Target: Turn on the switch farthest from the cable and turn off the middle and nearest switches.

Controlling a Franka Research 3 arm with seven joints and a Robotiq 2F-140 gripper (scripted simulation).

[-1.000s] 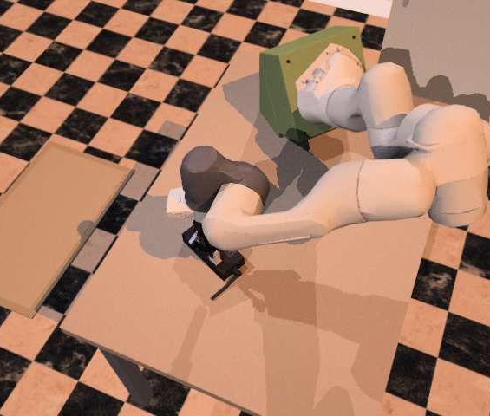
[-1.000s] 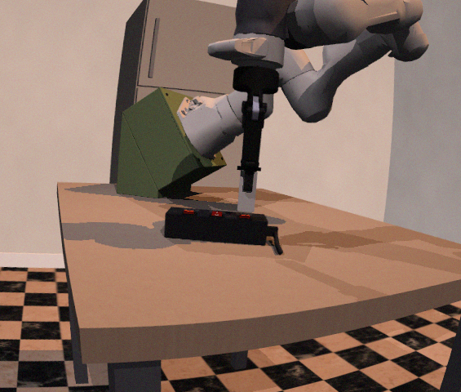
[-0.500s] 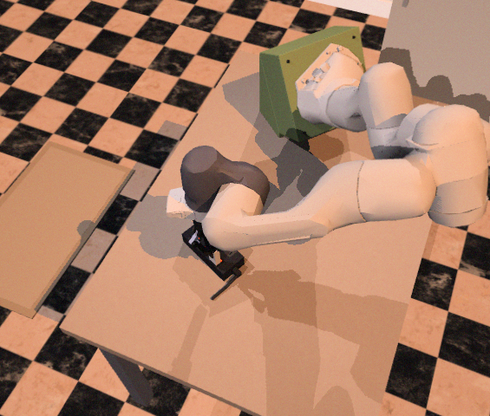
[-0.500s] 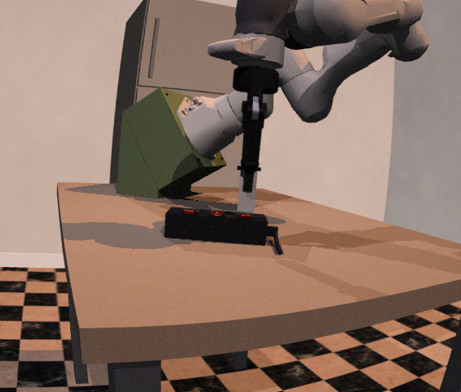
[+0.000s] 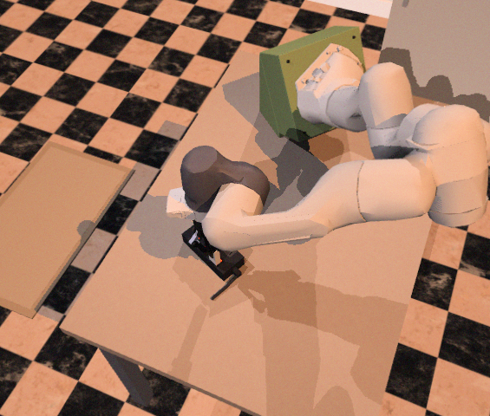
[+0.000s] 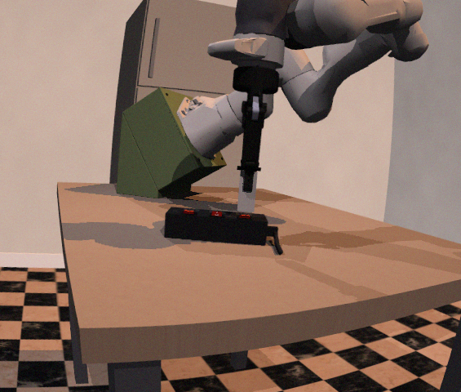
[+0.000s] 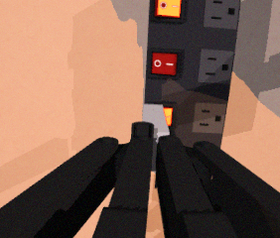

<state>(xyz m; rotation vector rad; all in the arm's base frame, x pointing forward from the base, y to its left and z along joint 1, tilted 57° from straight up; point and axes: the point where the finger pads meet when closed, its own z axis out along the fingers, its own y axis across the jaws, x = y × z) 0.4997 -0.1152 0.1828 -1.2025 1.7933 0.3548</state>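
The black power strip [image 6: 215, 228] lies flat on the table, the right way up, with its cable [image 6: 276, 242] at the right end. It also shows in the wrist view [image 7: 194, 54] and, partly hidden under my arm, in the overhead view [image 5: 215, 257]. My gripper [image 6: 246, 202] is shut and empty. It points straight down, with its tips [image 7: 152, 129] at the switch nearest the cable [image 7: 168, 115]. That switch is partly hidden and shows an orange sliver. The middle switch [image 7: 164, 63] is dark red. The switch farthest from the cable [image 7: 168, 6] glows bright orange.
A green slanted box [image 6: 158, 147] stands at the back of the table and carries the arm's base. A tall grey cabinet [image 6: 171, 46] stands behind it. A flat brown board [image 5: 34, 224] lies on the floor to the left of the table.
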